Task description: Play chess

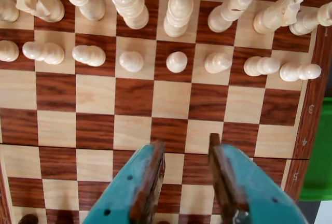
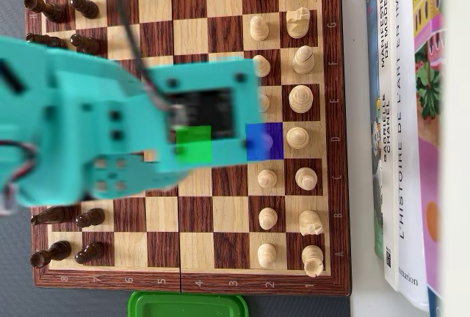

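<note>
A wooden chessboard [image 1: 135,97] fills the wrist view. White pawns [image 1: 132,61] stand in a row at the top, with the taller white pieces [image 1: 178,14] behind them. My gripper [image 1: 185,141] is open and empty, its teal jaws hovering over bare squares a few ranks short of the pawn [image 1: 176,61] straight ahead. In the overhead view my teal arm [image 2: 110,133] covers the board's middle and hides the fingers. A blue patch [image 2: 264,141] lies over one white pawn, and a green patch [image 2: 193,144] lies two squares to its left. Dark pieces [image 2: 44,9] stand at the left.
The board's rim [image 2: 334,185] shows in the overhead view. Books [image 2: 404,111] lie along the board's right side there. A green container [image 2: 187,306] sits at the bottom edge and shows at the right of the wrist view [image 1: 319,151]. Two dark pieces [image 1: 28,219] peek in at the bottom left.
</note>
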